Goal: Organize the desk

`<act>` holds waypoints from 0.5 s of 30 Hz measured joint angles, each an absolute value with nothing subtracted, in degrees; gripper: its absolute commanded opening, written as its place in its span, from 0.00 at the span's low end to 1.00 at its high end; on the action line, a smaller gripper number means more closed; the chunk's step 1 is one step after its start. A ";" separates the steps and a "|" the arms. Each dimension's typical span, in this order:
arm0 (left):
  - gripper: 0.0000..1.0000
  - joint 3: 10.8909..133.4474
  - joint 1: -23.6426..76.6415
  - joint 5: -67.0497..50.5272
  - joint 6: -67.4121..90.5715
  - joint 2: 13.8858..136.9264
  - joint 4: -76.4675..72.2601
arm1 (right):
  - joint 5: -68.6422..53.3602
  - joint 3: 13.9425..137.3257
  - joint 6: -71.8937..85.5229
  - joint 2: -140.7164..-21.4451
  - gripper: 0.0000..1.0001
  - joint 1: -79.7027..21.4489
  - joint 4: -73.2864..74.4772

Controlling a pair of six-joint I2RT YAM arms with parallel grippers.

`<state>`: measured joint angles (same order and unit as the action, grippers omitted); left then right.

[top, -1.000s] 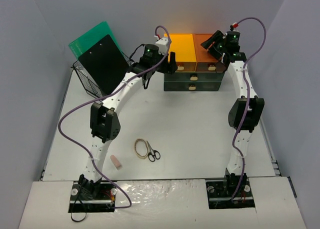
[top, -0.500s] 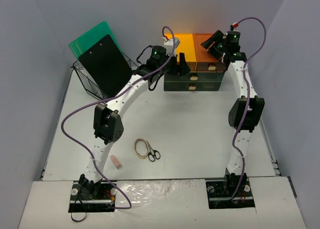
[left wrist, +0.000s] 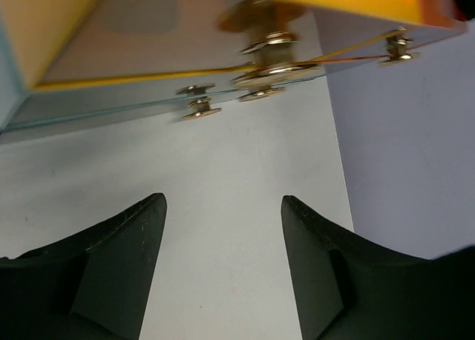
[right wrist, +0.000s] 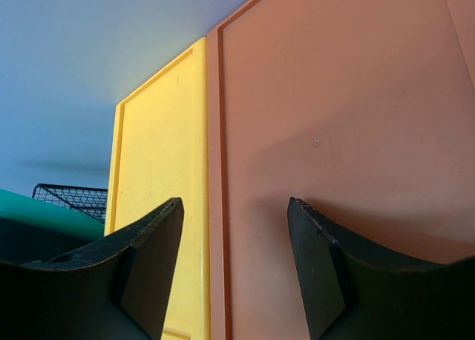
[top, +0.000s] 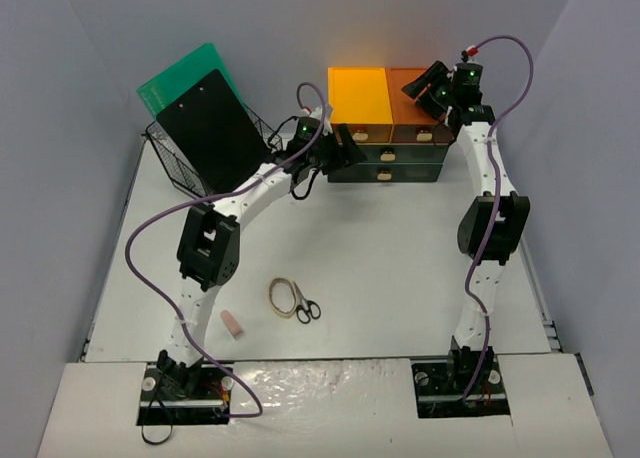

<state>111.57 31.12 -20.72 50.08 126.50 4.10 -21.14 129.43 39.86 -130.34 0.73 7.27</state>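
The desk is a wide white tabletop. On its near middle lie black-handled scissors, a tan rubber band touching them, and a small pink eraser. My left gripper hangs well above the desk at the left front corner of the drawer unit. It is open in the left wrist view, with only bare desk between its fingers and the gold knobs just ahead. My right gripper is open over the unit's orange top, holding nothing.
The drawer unit stands at the back, with a yellow top on the left and an orange top on the right. A black wire basket at the back left holds a black clipboard and a green board. Grey walls enclose the desk.
My left gripper has come down from beside the yellow top to the drawer unit's left front corner. The right arm has not moved.
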 measured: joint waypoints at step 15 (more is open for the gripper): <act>0.57 116.39 26.65 -20.05 71.58 126.22 -8.50 | -21.88 129.14 40.48 -130.41 0.56 1.01 6.90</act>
<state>116.39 26.65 -20.05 71.58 126.22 -8.50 -21.88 129.14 40.48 -130.41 1.01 6.90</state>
